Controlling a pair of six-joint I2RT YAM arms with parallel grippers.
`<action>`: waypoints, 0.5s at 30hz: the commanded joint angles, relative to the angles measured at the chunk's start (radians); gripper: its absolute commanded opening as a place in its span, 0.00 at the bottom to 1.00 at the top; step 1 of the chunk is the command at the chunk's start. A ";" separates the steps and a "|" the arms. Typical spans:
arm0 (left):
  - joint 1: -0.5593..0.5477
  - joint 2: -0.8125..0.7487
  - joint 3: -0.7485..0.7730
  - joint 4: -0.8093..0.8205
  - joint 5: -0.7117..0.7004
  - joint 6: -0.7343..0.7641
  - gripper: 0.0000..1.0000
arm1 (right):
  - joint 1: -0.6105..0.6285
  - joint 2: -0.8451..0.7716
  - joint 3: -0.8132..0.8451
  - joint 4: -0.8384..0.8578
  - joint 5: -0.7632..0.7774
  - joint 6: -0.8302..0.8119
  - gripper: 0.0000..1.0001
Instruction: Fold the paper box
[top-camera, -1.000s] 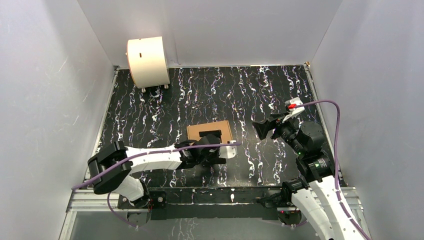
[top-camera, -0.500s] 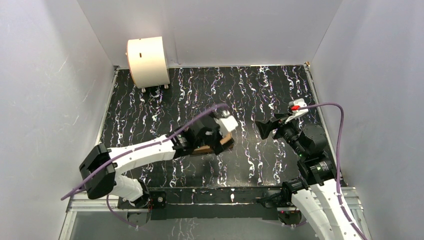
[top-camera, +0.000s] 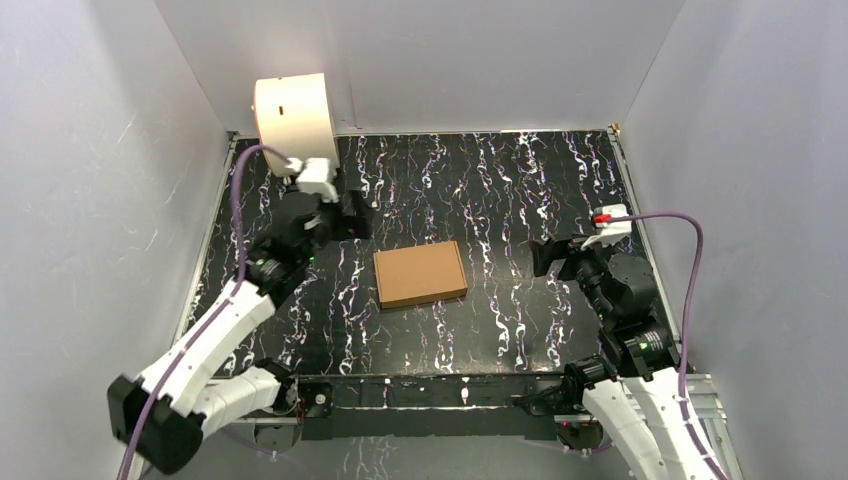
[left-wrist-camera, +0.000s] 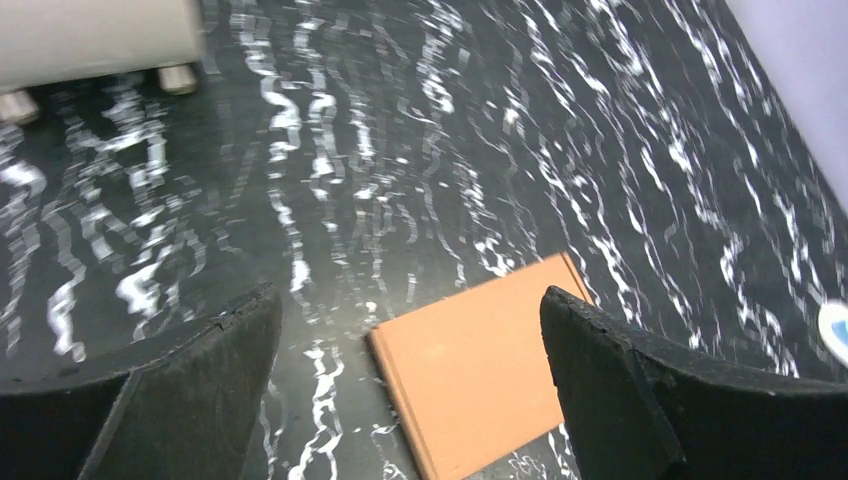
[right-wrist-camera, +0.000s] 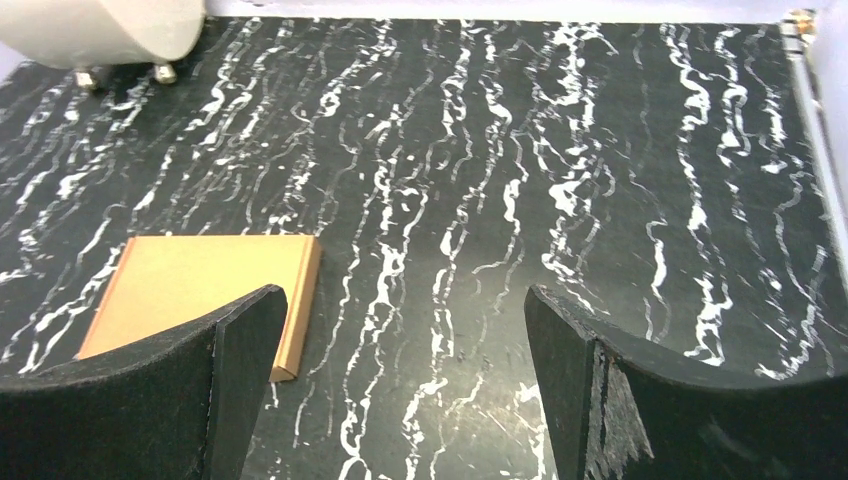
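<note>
The paper box (top-camera: 420, 274) lies flat and closed in the middle of the black marbled table, a plain brown cardboard rectangle. It also shows in the left wrist view as the box (left-wrist-camera: 480, 370) and in the right wrist view as the box (right-wrist-camera: 190, 290). My left gripper (top-camera: 350, 215) hangs open over the table's back left, well away from the box, nothing between its fingers (left-wrist-camera: 200, 390). My right gripper (top-camera: 545, 257) stands open to the right of the box, apart from it, also empty; its fingers (right-wrist-camera: 610, 390) frame bare table.
A cream-white cylindrical drum (top-camera: 295, 122) stands on small feet at the back left corner, close behind my left gripper. Grey walls enclose the table on three sides. A metal rail (top-camera: 430, 385) runs along the near edge.
My left arm has lifted off the box and swung far back and left toward the drum, leaving the box lying flat. The right gripper drew slightly back to the right.
</note>
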 joint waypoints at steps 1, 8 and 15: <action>0.134 -0.166 -0.069 -0.121 -0.055 -0.141 0.98 | -0.001 -0.027 0.080 -0.043 0.126 -0.031 0.99; 0.195 -0.485 -0.140 -0.271 -0.215 -0.151 0.98 | 0.005 -0.106 0.049 -0.031 0.213 -0.053 0.99; 0.195 -0.712 -0.199 -0.304 -0.239 -0.119 0.97 | 0.006 -0.129 0.034 -0.013 0.212 -0.061 0.99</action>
